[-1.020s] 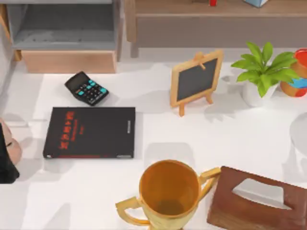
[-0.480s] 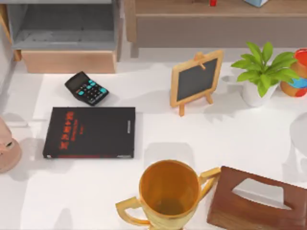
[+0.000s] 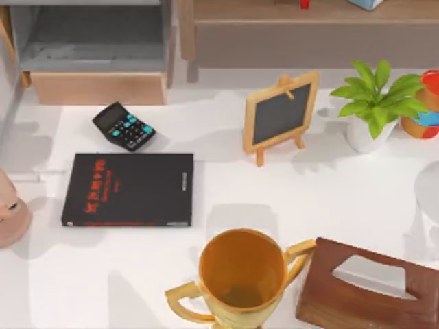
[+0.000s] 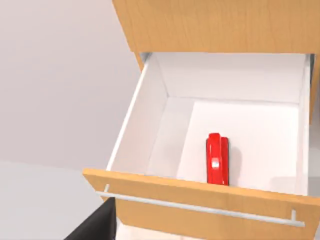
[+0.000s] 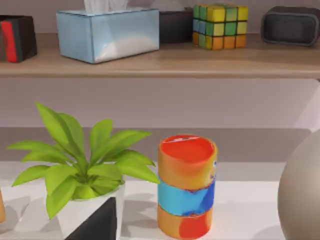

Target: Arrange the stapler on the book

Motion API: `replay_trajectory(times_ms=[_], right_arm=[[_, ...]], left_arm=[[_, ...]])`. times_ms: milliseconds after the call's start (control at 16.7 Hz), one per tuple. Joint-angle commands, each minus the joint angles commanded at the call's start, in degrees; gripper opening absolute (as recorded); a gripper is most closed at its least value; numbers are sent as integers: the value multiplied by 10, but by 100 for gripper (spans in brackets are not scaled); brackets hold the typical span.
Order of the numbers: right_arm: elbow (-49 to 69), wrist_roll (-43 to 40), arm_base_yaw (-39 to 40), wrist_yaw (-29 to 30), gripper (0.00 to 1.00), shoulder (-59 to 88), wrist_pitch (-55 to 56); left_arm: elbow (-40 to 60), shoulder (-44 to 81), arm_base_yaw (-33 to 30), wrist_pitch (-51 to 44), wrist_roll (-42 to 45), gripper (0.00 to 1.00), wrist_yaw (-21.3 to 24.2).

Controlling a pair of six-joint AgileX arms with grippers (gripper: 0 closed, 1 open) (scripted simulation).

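The red stapler (image 4: 217,159) lies on the white floor of an open wooden drawer (image 4: 200,197), close behind its front panel, seen in the left wrist view. A dark part of my left gripper (image 4: 95,227) shows at that view's lower edge, in front of the drawer and apart from the stapler. The black book (image 3: 128,189) with red lettering lies flat at the table's left, nothing on it. A dark part of my right gripper (image 5: 96,222) faces the plant at the table's far right.
A calculator (image 3: 123,126) lies just behind the book. A mini chalkboard (image 3: 280,115), a potted plant (image 3: 374,103) and a colourful can (image 3: 426,103) stand at the back. A gold trophy cup (image 3: 240,274) and a brown tissue box (image 3: 370,288) stand in front. The drawer (image 3: 96,88) is at the back left.
The dark left arm at the top view's left edge has moved out of that view. Shadows on the table's left side have shifted. The book has not moved.
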Motion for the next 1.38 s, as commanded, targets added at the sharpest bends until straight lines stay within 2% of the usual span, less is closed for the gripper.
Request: replay_trajectory(times_ms=[360, 720, 1080, 1380], right_arm=[[0, 0, 0, 0, 100, 0, 0], [0, 0, 0, 0, 100, 0, 0], [0, 0, 0, 0, 100, 0, 0], [0, 0, 0, 0, 100, 0, 0]], left_arm=[[397, 372, 59, -212, 11, 100, -12], [666, 690, 63, -364, 0, 100, 6], [825, 906, 40, -445, -21, 100, 46], [867, 961, 33, -457, -27, 100, 61]])
